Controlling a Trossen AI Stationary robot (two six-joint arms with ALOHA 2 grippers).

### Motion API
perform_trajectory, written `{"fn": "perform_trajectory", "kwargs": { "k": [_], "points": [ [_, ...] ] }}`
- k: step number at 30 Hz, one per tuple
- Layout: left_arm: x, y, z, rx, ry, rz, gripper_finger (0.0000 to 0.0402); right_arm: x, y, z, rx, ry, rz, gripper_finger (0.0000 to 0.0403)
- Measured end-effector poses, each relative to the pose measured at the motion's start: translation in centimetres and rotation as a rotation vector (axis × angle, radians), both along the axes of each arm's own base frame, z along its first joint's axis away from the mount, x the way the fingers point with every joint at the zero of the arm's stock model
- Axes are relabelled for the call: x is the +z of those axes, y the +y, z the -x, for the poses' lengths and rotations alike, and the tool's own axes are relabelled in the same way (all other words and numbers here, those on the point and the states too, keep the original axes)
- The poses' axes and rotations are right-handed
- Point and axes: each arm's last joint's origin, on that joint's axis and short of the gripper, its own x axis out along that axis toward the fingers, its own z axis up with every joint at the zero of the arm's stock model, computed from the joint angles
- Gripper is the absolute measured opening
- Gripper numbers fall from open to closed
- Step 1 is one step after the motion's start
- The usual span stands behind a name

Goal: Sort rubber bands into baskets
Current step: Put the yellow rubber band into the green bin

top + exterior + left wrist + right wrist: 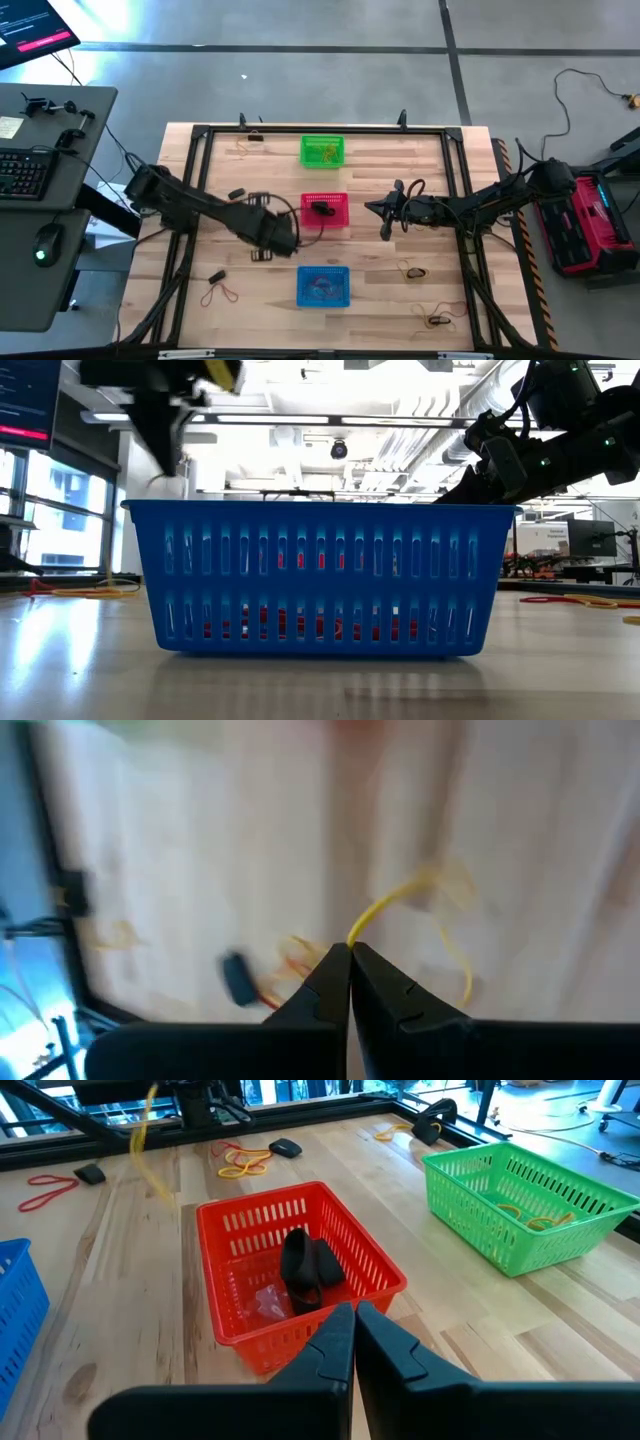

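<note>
Grey floor (300, 80), side desk (40, 150) with keyboard (22, 172), perhaps ceiling strip lights (330, 420).

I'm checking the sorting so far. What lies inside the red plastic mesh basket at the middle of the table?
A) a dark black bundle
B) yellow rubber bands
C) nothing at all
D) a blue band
A: the right wrist view shows a black bundle lying on the floor of the red plastic mesh basket, and the high view shows the same dark shape there; the yellow bands lie in the green plastic mesh basket.
</note>
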Motion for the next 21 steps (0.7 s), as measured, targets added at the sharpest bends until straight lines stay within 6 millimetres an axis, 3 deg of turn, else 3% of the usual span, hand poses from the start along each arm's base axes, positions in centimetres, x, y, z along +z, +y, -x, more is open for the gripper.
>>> {"fn": "perform_trajectory", "kwargs": {
  "k": [10, 21],
  "points": [
    [4.4, 5.2, -0.7, -0.014, -0.305, -0.024, 0.0, 0.0, 0.0, 0.0, 0.0, 0.0, 0.0, 0.0],
    [5.6, 12.7, -2.1, -0.021, -0.402, -0.108, 0.0, 0.0, 0.0, 0.0, 0.0, 0.0, 0.0, 0.0]
  ]
}}
